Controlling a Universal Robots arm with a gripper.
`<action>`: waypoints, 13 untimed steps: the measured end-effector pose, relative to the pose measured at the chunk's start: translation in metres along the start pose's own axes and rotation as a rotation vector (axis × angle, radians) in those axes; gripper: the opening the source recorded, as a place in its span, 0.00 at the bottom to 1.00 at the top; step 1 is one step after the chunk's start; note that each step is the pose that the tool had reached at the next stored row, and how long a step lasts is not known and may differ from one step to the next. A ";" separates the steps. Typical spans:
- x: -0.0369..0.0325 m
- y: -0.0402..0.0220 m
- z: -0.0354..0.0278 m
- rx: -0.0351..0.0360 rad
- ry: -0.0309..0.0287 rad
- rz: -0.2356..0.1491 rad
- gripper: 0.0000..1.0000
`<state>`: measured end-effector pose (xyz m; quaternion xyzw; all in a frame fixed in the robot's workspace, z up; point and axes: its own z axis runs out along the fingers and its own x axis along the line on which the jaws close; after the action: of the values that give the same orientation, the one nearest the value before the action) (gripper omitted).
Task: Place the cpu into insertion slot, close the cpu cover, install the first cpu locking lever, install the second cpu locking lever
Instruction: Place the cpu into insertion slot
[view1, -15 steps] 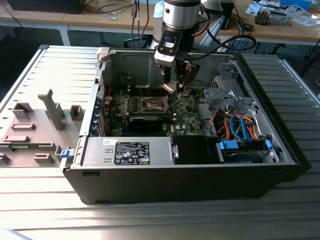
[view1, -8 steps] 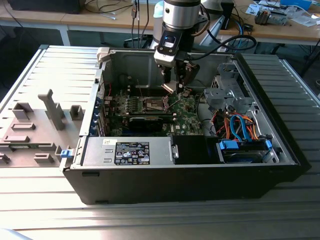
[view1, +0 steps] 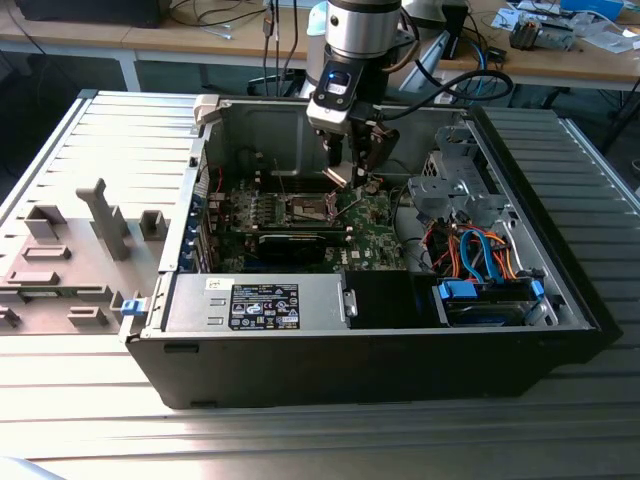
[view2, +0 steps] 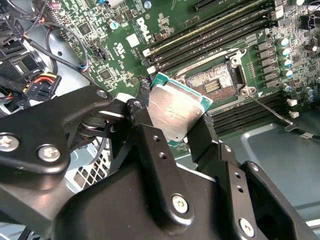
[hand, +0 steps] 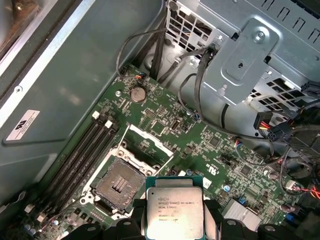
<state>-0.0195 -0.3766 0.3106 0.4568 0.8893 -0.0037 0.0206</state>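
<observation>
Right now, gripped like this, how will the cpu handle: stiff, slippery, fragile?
Likely stiff: the cpu is a flat, metal-topped plate. Probably slippery: the end effector pinches only its thin edges. Small beside the board, so probably light.

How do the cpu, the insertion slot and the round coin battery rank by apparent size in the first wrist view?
1. the cpu, but it is nearer the camera, so its lead is unsure.
2. the insertion slot, close behind.
3. the round coin battery, clearly smallest.
</observation>
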 end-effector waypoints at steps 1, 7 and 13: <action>0.0000 0.0000 0.0000 0.0002 -0.0002 0.001 0.54; 0.0000 0.0000 0.0000 0.0044 -0.0052 0.021 0.54; 0.0000 0.0000 0.0000 0.0080 -0.0095 0.039 0.54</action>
<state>-0.0195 -0.3766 0.3105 0.4741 0.8801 -0.0090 0.0231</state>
